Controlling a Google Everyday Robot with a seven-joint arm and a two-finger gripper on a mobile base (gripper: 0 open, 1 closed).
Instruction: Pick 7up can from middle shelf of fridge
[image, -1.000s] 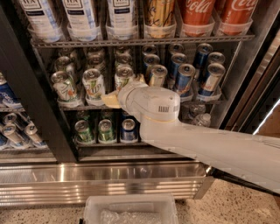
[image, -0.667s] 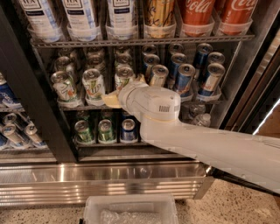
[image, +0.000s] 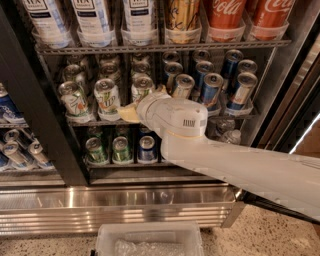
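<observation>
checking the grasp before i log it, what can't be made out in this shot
1. Camera view: whether the end effector, at the front of the middle shelf, touches the 7up can; the white wrist covers that side.
2. Camera view: the label of the next lane's front can, behind the wrist.
3. Camera view: the top-shelf cans, cut off by the upper edge.
4. Camera view: the clear bin, cut off by the lower edge.
</observation>
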